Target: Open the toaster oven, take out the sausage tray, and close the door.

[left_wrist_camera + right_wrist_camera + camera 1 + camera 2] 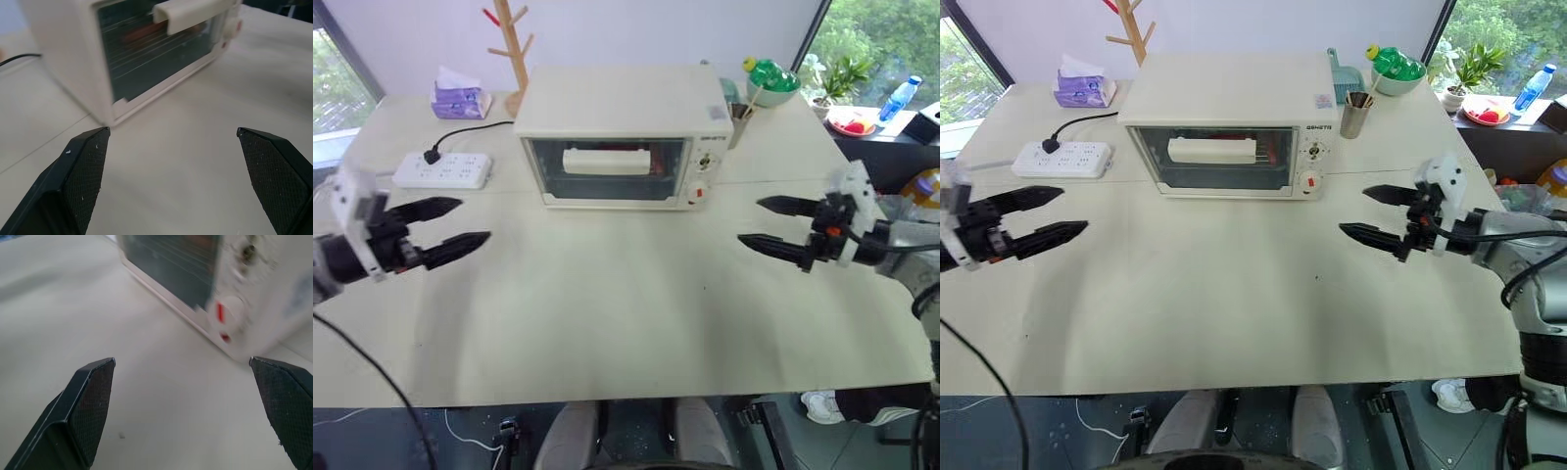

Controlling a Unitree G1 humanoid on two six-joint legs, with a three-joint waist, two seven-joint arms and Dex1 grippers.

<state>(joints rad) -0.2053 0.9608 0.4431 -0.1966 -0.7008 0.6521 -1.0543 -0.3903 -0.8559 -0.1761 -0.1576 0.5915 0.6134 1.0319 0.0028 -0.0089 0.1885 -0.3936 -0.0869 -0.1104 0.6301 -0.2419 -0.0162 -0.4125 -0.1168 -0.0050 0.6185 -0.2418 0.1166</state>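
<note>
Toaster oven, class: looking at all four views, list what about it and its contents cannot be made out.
- Sausage tray: behind the door glass of the toaster oven, head views show a reddish patch, too small to count sausages.
- Left wrist view: handle hides part of the interior.
- Right wrist view: knobs are blurred; their markings are unreadable.

Head cameras look down over the table (607,323); wrist cameras face the toaster oven (73,54) closely.
</note>
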